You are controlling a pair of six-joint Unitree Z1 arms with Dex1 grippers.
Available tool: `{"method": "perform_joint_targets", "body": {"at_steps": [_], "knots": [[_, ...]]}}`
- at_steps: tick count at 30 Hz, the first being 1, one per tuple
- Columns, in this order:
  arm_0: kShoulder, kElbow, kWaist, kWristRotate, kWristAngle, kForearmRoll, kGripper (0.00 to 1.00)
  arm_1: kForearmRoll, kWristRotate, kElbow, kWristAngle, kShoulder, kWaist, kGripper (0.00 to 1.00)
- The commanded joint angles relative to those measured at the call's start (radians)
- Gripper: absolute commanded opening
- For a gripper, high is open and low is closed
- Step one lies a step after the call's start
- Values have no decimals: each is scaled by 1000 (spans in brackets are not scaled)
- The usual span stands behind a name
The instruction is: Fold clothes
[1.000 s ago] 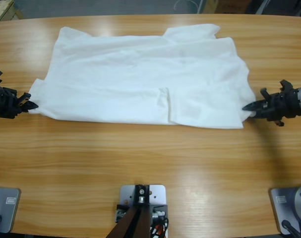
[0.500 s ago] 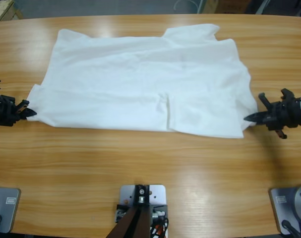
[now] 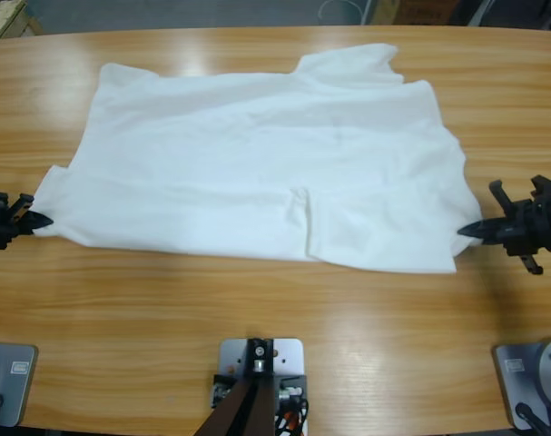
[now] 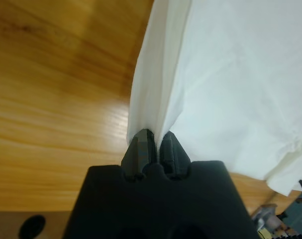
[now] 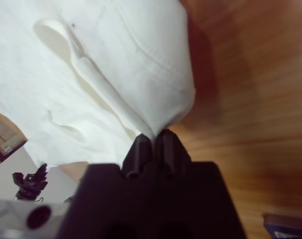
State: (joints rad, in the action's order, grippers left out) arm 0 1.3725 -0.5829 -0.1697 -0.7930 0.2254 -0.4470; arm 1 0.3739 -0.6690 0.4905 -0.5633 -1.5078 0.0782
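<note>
left gripper [image 3: 37, 220]: matte black, two tapered jaws, blocky body
right gripper [image 3: 467, 230]: matte black, pointed jaws, pronged housing

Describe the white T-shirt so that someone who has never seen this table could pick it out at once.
On the long wooden table, the T-shirt is the big white sheet of thin fabric spread across the middle, partly folded. The left hand pinches one side edge and the right hand the other. It is the only cloth there, far larger than either black hand.
</note>
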Motion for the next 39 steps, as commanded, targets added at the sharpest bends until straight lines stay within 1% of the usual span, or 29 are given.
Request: {"method": "perform_joint_targets", "body": {"at_steps": [1,7,11,12,13,14,15,16,17,21,24,26,29,31,33,36,39], "knots": [[-81,32,-34,-61,23,-73,0,90,-26,-21,-27,76,-12,0],[-52,33,-40,-58,20,-67,0,88,-33,-21,-20,80,-15,0],[-17,32,-40,-54,34,-52,0,56,-41,-21,-27,63,-17,0],[-16,32,-40,-54,44,-52,224,56,-38,-21,-27,59,-17,8],[-16,32,-40,-54,47,-50,634,56,-32,-22,-29,54,-17,284],[-15,32,-40,-54,49,-50,799,57,-25,-24,-31,51,-18,659],[-14,32,-40,-54,49,-49,884,57,-23,-24,-30,55,-18,880],[-13,31,-40,-54,49,-48,908,60,-23,-24,-28,63,-18,982],[-14,29,-40,-54,49,-48,911,61,-23,-22,-27,71,-18,1000],[-28,9,-40,-53,47,-53,908,63,-23,-10,-43,49,-33,1000],[-32,-44,-40,-34,46,-76,908,83,-24,46,-47,34,-69,1000],[-37,-115,-40,4,45,-117,904,110,-24,95,-47,31,-90,1000],[-35,-263,-44,75,44,-208,899,146,-18,166,-46,20,-111,1000],[-30,-326,-55,106,43,-234,899,154,-18,197,-46,9,-124,1000],[-3,-334,-75,120,48,-232,899,156,-17,207,-44,5,-131,1000],[49,-278,-98,120,77,-222,904,166,-6,204,-35,9,-131,1000],[93,-225,-99,117,93,-222,911,168,1,194,-13,25,-132,1000]]}}
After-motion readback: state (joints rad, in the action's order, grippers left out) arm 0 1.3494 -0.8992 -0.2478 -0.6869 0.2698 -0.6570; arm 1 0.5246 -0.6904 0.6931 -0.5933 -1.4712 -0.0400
